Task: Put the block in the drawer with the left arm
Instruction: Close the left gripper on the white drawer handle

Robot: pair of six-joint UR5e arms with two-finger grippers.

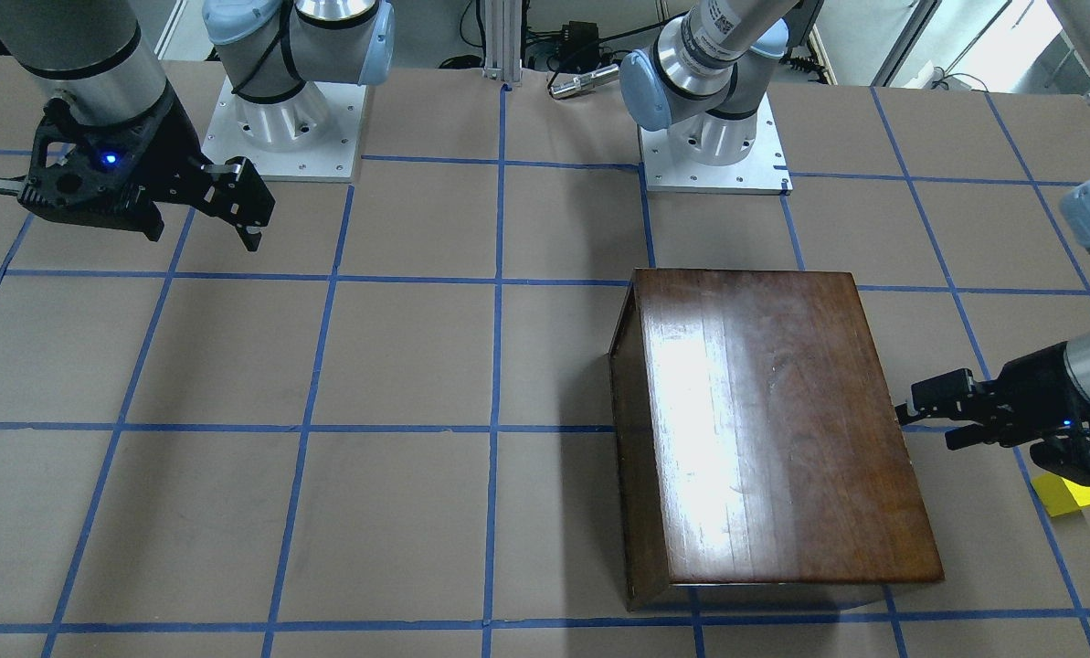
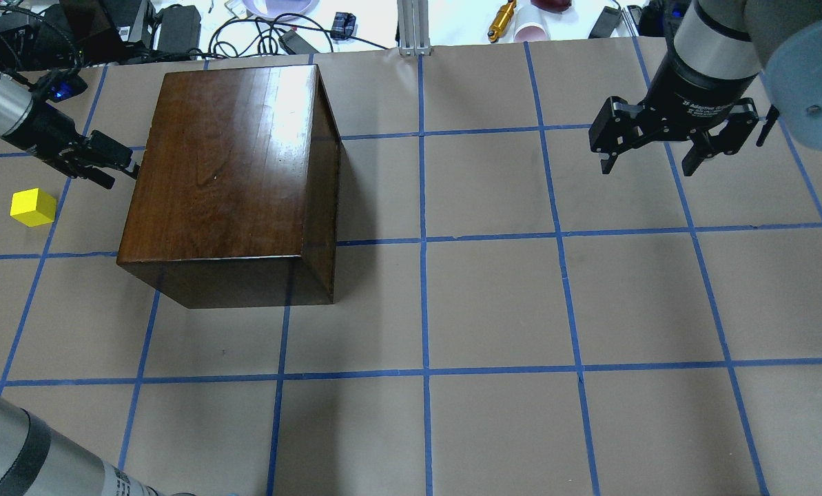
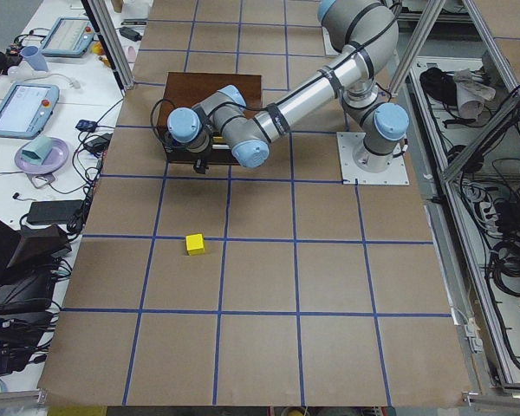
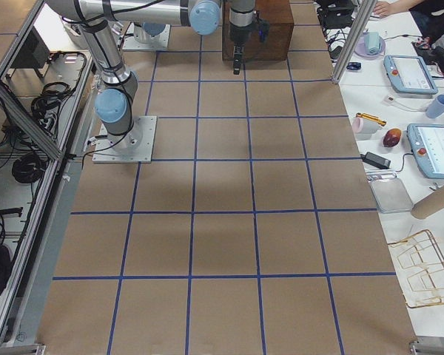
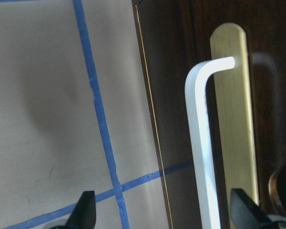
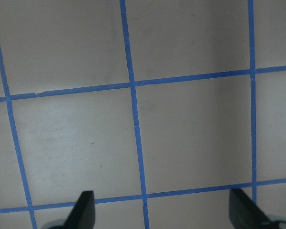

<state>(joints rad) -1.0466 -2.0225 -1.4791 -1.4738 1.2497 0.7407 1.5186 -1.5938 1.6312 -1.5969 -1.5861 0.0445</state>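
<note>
block (image 2: 33, 207): sitting on the worktop (image 2: 493, 303), 9 o'clock of the box (image 2: 224, 165)
left fingers (image 5: 86, 212): spread wide, straddling the drawer (image 5: 174, 95) handle (image 5: 200, 143)
right fingers (image 2: 691, 158): hanging released, way off at 3 o'clock

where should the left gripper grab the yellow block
Come straight down with the left gripper and pinch two opposite side faces of the block. It sits flat on the table, apart from the wooden box, all four sides free, so just square up to its faces.
</note>
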